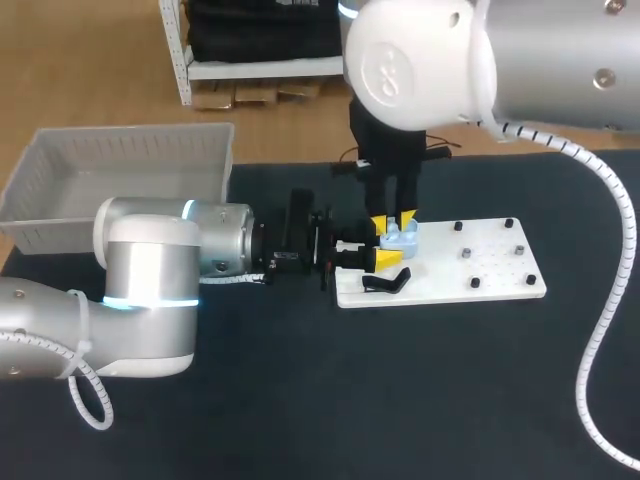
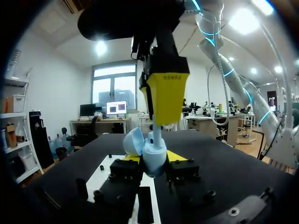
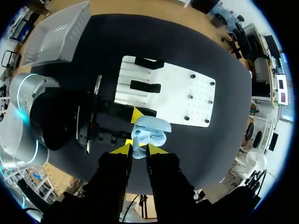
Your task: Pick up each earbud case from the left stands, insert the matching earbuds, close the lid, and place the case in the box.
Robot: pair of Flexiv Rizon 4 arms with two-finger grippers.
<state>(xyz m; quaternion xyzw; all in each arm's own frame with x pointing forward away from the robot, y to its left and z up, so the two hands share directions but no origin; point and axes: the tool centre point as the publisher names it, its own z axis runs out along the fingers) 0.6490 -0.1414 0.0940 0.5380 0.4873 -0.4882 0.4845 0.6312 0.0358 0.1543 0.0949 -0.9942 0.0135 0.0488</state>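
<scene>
Case [image 3: 152, 127] open, clamped in my left hand [image 2: 154, 162]; my right hand [image 3: 138, 148] pinches an earbud [image 2: 156, 135] touching it.

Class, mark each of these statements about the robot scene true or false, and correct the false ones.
1. The earbud case has its lid open. True.
2. The case lies in the bin. False: the left gripper holds it, away from the bin.
3. The right gripper stands directly over the case. True.
4. The black stand lies on the dark table, off the white board. False: it lies on the board.
</scene>
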